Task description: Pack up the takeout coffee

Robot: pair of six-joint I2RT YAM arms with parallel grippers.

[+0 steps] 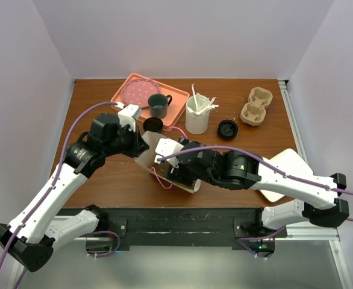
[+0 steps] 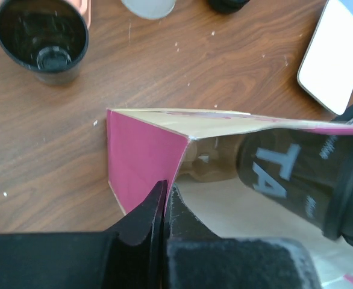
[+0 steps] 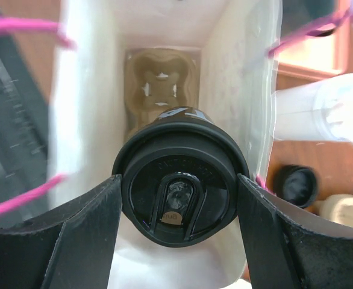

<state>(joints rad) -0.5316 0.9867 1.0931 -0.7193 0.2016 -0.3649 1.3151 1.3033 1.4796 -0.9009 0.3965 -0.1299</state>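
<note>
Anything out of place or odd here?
The paper bag with pink handles appears upright, with the lettered black lidded cup in the right gripper lid up. A loose black lid lies apart from the open black cup.

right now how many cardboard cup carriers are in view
2. One carrier sits on the table, back right; the other carrier lies in the bag's bottom. Stacked ones may hide.

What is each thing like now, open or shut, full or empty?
paper bag, open, upright
takeout coffee, lid on, partway inside paper bag
left hand, shut on paper bag's edge
right hand, shut on takeout coffee
plain black cup, lidless, looks empty
loose lid, lying by itself
</note>
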